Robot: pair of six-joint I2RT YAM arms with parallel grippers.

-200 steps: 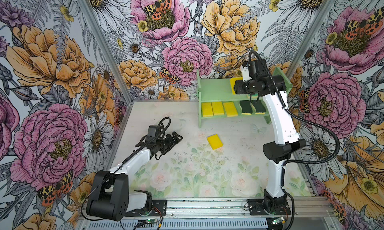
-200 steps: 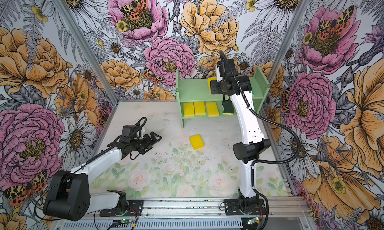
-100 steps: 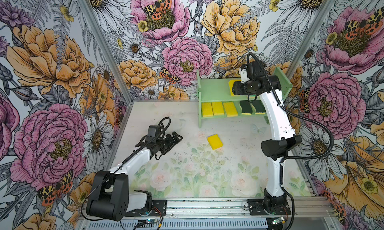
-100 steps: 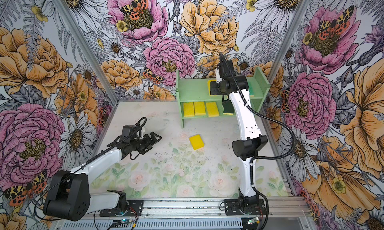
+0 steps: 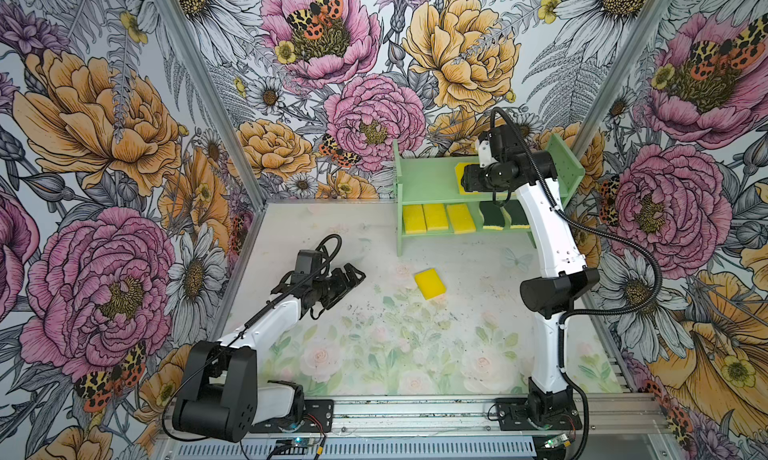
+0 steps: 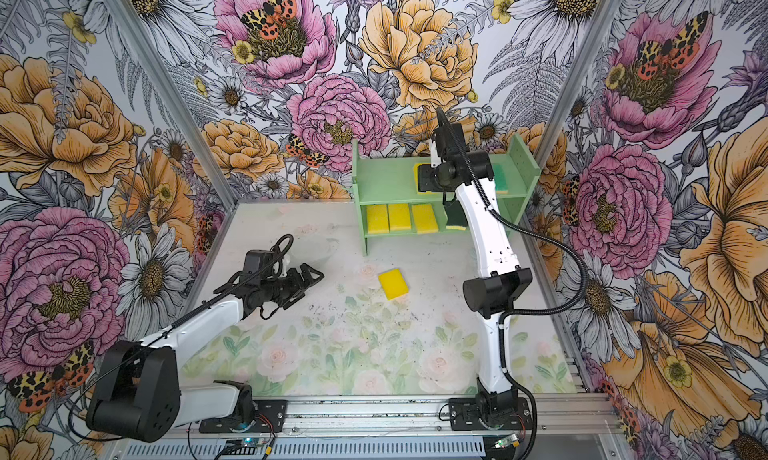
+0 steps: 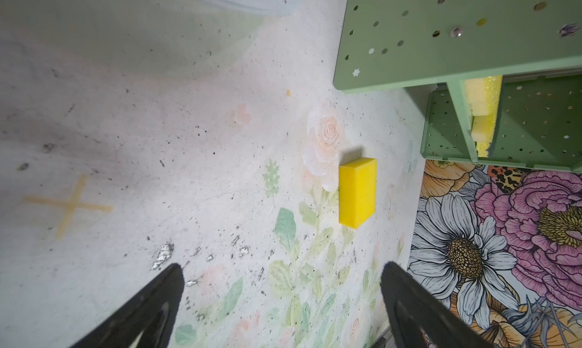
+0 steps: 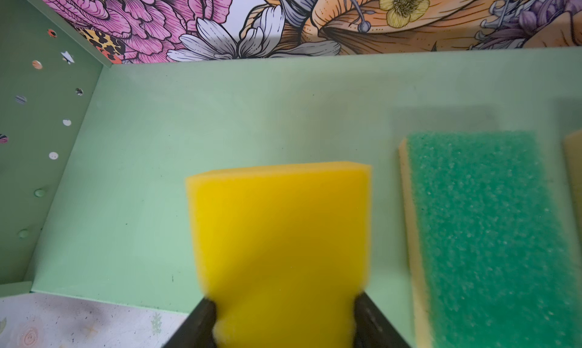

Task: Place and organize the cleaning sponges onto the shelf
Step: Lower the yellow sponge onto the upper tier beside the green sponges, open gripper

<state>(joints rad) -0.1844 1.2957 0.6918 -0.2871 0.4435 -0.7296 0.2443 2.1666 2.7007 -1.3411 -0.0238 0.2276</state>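
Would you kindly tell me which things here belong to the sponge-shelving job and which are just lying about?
Job: shelf; held yellow sponge, in right gripper; loose yellow sponge; three shelved yellow sponges; dark-green-topped sponges; teal-topped sponge.
Lying about: translucent tub; tape cross.

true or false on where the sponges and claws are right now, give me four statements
1. A loose yellow sponge lies on the table, off the shelf. True.
2. The left claw holds a sponge. False: it is open and empty.
3. Three plain yellow sponges lie side by side on the shelf's lower tier. True.
4. The right claw is empty. False: it pinches a second yellow sponge over the top tier, beside a teal-topped sponge.
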